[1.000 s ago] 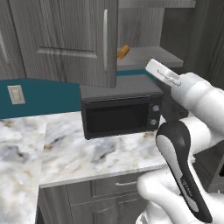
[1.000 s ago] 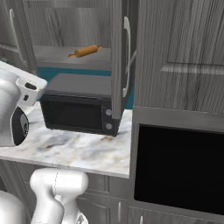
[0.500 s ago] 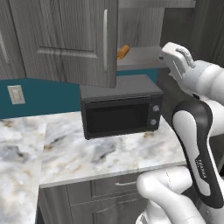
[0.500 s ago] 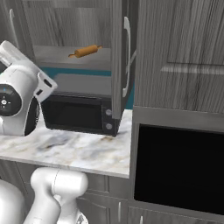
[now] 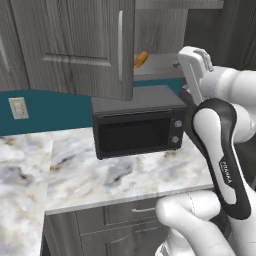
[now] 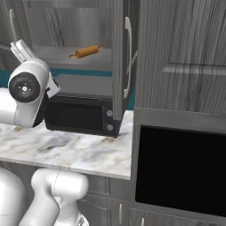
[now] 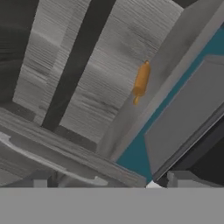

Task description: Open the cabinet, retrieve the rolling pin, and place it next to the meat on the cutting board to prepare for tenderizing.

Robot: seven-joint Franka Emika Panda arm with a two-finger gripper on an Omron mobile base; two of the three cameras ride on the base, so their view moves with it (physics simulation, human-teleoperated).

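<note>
While lengthwise along shelf, rolling pin [image 6: 86, 51]

Black microwave [image 5: 137, 130] on marbled counter [image 5: 120, 177], white wall outlet [image 5: 18, 107] left.

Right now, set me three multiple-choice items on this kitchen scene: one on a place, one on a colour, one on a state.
1. Where does the small orange-tan wooden rolling pin lie?
A. on the marble counter
B. on the grey shelf inside the tall dark grey cabinet
C. inside the black microwave

2. What colour is the wall strip behind the black microwave?
A. teal
B. red
C. white

3. What state is the cabinet door above the microwave in?
A. shut
B. removed
C. swung open

Key: 1 B, the pin rests on the shelf above the microwave. 2 A, teal shows beside it. 3 C, the door stands out edge-on.
</note>
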